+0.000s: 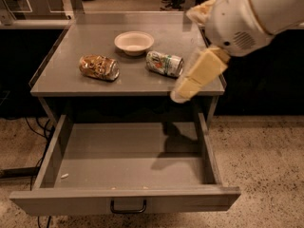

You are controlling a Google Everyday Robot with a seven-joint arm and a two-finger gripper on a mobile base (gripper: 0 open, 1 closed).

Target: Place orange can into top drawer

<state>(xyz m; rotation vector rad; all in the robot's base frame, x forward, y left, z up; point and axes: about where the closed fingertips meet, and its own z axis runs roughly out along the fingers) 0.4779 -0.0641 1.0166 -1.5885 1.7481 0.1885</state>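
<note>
The orange can [99, 67] lies on its side on the left part of the grey tabletop [71, 82], dented, brownish-orange and gold. The top drawer [123, 201] is pulled wide open below the table, with a dark curved handle [128, 206] on its front panel; inside it holds only a few small crumbs. My gripper [179, 95] hangs from the white arm [247, 13] over the table's front right edge, pointing down-left. It is well to the right of the orange can and holds nothing that shows.
A white and green can [164, 63] lies on its side between the gripper and the orange can. A shallow white bowl [134, 42] sits behind both cans. Speckled floor surrounds the table. Cables [33, 127] run on the floor at left.
</note>
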